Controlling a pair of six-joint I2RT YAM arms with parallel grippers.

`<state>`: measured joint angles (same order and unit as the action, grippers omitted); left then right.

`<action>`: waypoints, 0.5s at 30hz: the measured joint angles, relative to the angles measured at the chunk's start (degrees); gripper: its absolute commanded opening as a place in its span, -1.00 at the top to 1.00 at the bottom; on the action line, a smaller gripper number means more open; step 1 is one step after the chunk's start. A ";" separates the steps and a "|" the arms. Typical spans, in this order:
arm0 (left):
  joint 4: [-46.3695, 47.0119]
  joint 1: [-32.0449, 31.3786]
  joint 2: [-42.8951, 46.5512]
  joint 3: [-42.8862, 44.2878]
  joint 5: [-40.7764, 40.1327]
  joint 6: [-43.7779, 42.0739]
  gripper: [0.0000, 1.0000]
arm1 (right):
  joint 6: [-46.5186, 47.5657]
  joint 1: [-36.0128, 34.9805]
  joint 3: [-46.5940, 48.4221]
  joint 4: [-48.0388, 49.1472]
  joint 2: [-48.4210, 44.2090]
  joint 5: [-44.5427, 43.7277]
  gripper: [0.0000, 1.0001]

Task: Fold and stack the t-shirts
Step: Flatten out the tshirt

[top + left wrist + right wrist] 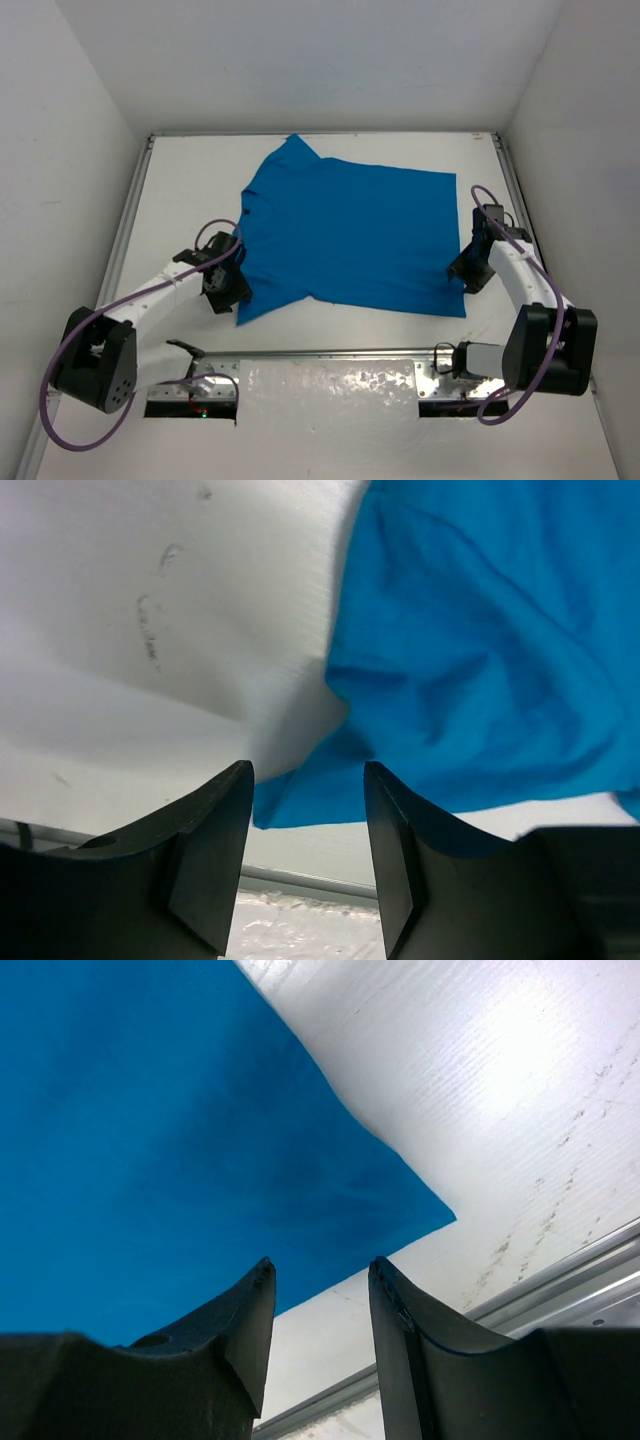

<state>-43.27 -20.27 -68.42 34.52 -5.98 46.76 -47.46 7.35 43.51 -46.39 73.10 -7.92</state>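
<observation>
One bright blue t-shirt (350, 235) lies spread flat on the white surface (190, 180). Left jaws stand open at its near sleeve corner, the cloth just beyond their gap. Right jaws stand open beside its near hem corner, gripping nothing.

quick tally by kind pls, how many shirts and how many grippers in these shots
blue t-shirt: 1
grippers: 2, the left gripper and the right gripper, both open
total: 3
</observation>
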 measured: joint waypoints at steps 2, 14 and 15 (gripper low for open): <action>1.07 0.00 0.79 -0.09 0.70 0.33 0.09 | 0.00 0.00 0.00 0.24 0.00 0.00 0.18; 5.53 -0.07 0.55 -1.14 2.64 1.55 0.18 | 0.04 0.00 0.02 1.40 -0.11 0.02 0.18; 5.53 -0.07 0.55 -1.14 2.62 1.55 0.18 | 0.04 0.00 0.04 1.40 -0.11 0.02 0.17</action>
<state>-37.74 -20.34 -67.88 33.39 -3.36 48.31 -47.42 7.35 43.55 -44.99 72.99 -7.90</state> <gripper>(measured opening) 0.413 0.414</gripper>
